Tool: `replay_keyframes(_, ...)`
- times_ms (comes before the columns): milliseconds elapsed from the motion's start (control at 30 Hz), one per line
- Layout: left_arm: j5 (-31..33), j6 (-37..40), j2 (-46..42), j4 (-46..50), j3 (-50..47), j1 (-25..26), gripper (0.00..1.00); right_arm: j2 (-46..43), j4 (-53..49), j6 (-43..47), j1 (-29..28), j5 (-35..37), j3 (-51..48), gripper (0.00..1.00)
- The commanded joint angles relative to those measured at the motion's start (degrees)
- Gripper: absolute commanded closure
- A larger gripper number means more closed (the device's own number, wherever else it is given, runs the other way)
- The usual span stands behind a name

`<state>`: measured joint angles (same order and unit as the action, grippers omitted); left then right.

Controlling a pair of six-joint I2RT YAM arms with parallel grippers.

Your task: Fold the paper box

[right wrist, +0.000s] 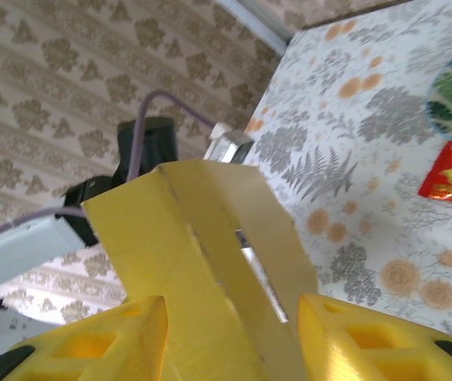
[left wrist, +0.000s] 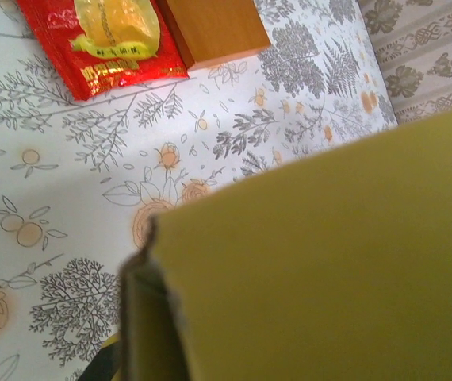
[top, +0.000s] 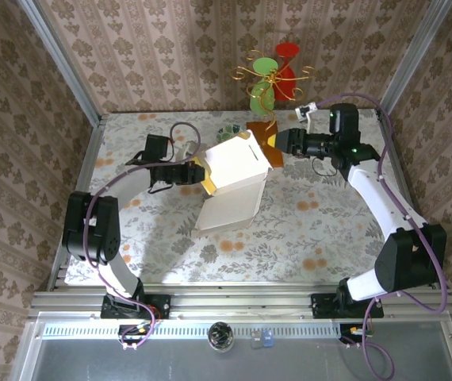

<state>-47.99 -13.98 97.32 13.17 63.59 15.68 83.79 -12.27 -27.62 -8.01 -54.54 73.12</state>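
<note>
The paper box (top: 230,186) is a partly folded sheet held over the middle of the bench (top: 321,226), its white inner side facing up in the overhead view and its yellow outer side facing down; its long axis runs from the near left to the far right, a little off the near-far line; the far panel carries a narrow slot and is tilted, and the near panel slopes down toward the bench, though whether it touches cannot be told; the left pincer (top: 197,173) is clenched on the sheet's left edge, and its wrist view is crossed by the yellow card (left wrist: 329,262) close up; at the far right corner the right pincer (top: 280,143) is released, its yellow fingers (right wrist: 99,341) standing apart on either side of a slotted yellow flap (right wrist: 210,238); beyond that corner lie a brown board (left wrist: 214,28) and, touching it, a red packet (left wrist: 103,40).
</note>
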Motion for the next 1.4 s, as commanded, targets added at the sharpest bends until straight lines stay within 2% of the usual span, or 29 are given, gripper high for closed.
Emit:
replay_keyframes(0,-3.41,1.67,0.42,2.25,2.56,-0.32,1.00,1.63,-5.37,5.90,-1.67,-1.86,2.36,0.52)
replay_keyframes(367,-3.09,2.77,0.50,3.86,3.06,-0.25,1.00,2.34,-11.31,11.85,-3.79,2.04,4.97,0.55)
replay_keyframes(667,-3.06,2.72,0.55,4.67,3.51,-0.19,1.00,3.13,-15.15,15.69,-6.26,8.05,8.12,0.55)
replay_keyframes(867,-2.62,2.73,0.09,5.15,3.38,-0.15,1.00,3.18,-20.22,20.40,-8.94,16.96,10.63,0.56)
replay_keyframes(1267,-1.66,2.63,-0.43,5.59,3.23,0.01,1.00,2.08,-23.93,25.47,-13.83,34.95,11.91,0.69)
replay_keyframes(1367,-0.84,2.55,-0.42,6.07,3.52,0.29,1.00,2.08,-24.27,26.41,-15.26,38.98,12.02,0.69)
